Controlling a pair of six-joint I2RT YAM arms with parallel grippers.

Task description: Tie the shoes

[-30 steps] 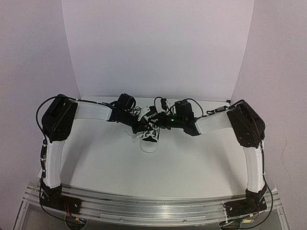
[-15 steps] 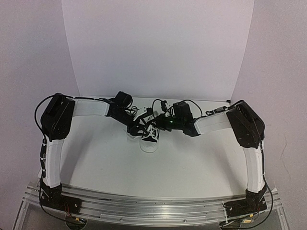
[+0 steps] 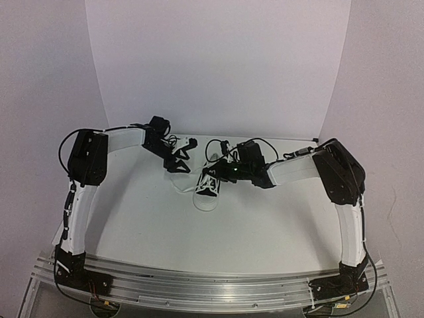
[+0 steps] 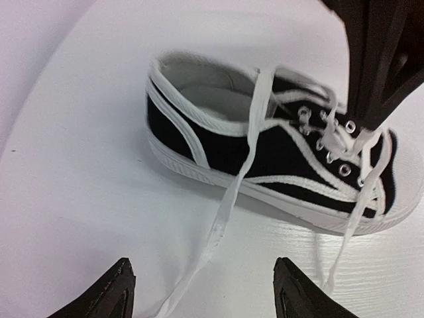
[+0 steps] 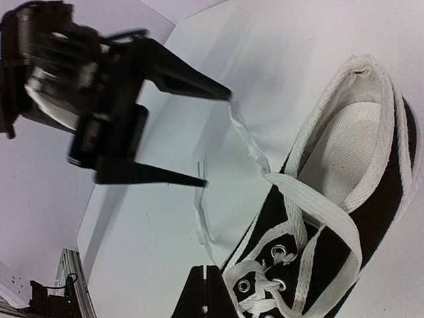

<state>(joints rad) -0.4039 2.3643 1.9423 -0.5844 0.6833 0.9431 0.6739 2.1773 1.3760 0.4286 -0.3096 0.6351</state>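
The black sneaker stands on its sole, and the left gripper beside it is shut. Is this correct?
No. The left gripper is open: its jaws stand wide apart, a white lace passing between them, as the left wrist view shows. The black sneaker does stand on its sole.

The work surface is a white table (image 3: 265,225) with a matt, faintly grained top; in the wrist views it carries soft shadows. A plain white backdrop panel (image 3: 218,66) stands upright along the table's far edge, flanked by a pale lilac wall on the left (image 3: 40,79) and another on the right (image 3: 391,99), the right one marked by a thin wavy line. A ribbed aluminium rail (image 3: 212,286) runs the full width of the table's near edge, slightly bowed in the overhead view, with darker floor just visible beneath its two ends.
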